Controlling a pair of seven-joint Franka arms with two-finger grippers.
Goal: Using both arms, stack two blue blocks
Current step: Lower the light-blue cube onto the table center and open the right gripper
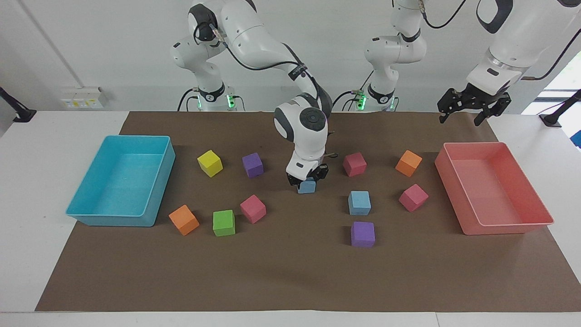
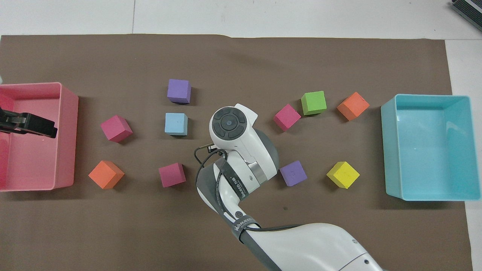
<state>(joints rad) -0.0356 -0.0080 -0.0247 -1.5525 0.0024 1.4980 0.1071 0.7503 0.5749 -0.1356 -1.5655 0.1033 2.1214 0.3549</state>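
One blue block (image 1: 307,186) rests on the brown mat at the middle of the table. My right gripper (image 1: 307,178) is down on it, its fingers tight against the block's two sides. In the overhead view the right arm's wrist (image 2: 228,124) hides this block. The second blue block (image 1: 359,202) (image 2: 176,124) sits alone on the mat, toward the left arm's end and a little farther from the robots. My left gripper (image 1: 472,109) (image 2: 28,125) waits open in the air near the pink tray.
A pink tray (image 1: 540,222) stands at the left arm's end and a cyan tray (image 1: 81,213) at the right arm's end. Purple (image 1: 362,234), magenta (image 1: 354,164), orange (image 1: 408,163), yellow (image 1: 209,163) and green (image 1: 224,222) cubes lie scattered around the blue blocks.
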